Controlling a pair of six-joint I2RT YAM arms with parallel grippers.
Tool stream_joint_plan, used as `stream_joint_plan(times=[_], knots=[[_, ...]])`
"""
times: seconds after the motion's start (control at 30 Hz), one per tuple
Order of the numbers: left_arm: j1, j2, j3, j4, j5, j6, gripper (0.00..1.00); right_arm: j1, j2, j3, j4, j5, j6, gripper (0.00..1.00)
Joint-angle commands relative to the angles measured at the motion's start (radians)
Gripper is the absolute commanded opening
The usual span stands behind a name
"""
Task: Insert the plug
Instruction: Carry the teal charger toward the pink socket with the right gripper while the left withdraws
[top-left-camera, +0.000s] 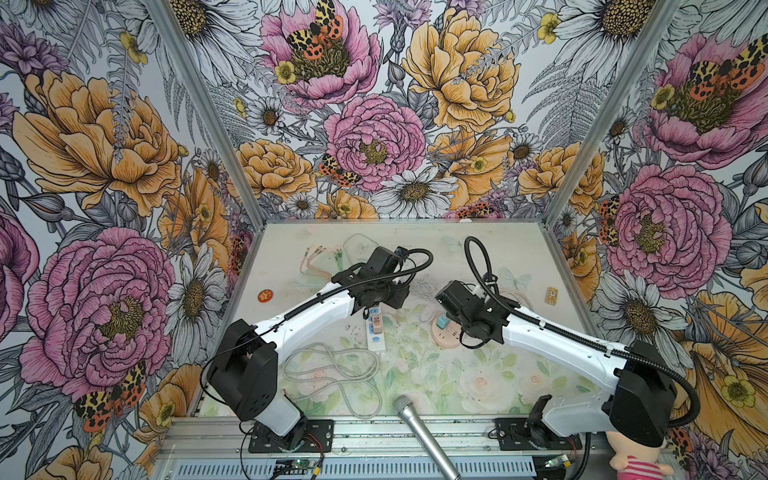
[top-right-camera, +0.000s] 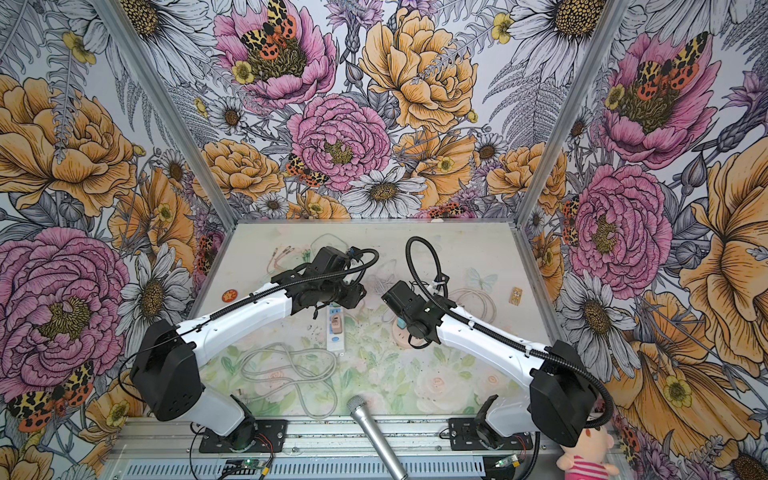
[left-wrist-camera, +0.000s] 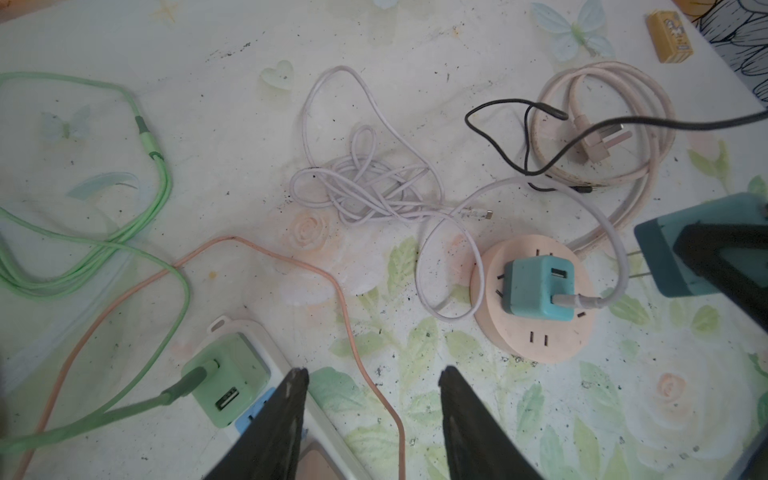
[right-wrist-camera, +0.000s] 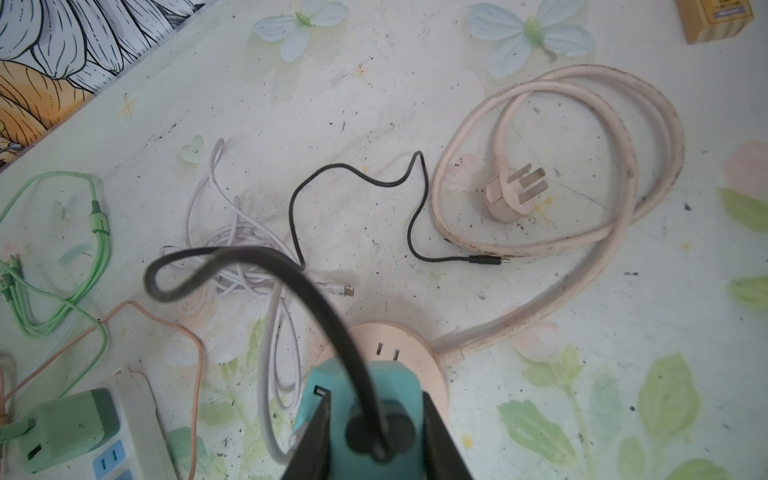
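Gripper at left: the left gripper is held released, jaws apart with nothing between them, above the white power strip; it is judged to be parked clear of the work.
Power strip: a green charger is seated in it, and its green cable is trailed away over the table.
Middle: a tangled white cable is left loose between the two sockets.
Round socket: the pink round socket is occupied at its centre by a seated teal charger; outer slot pairs are left free.
Gripper at right: the right gripper is clenched on the teal plug, from which a black cable is trailed.
Plug: it is held over the round socket but apart from it, with its prongs bare and not yet entered, presumably so that they can be lined up with a free slot pair.
Surface: a pale flower-printed tabletop, scuffed and speckled, is strewn with cords.
Room: floral-papered walls are set on three sides; a microphone is laid at the front edge.
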Motion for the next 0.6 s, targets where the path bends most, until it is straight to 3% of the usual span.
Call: stream_joint_plan(times=[0.0, 0.57], knots=[[0.013, -0.044, -0.016, 0.001, 0.029, -0.021, 0.54, 0.028, 0.003, 0.017, -0.070, 0.084, 0.070, 0.00], [0.027, -0.018, -0.008, 0.002, 0.047, -0.044, 0.54, 0.074, 0.061, -0.017, -0.102, 0.058, 0.165, 0.00]])
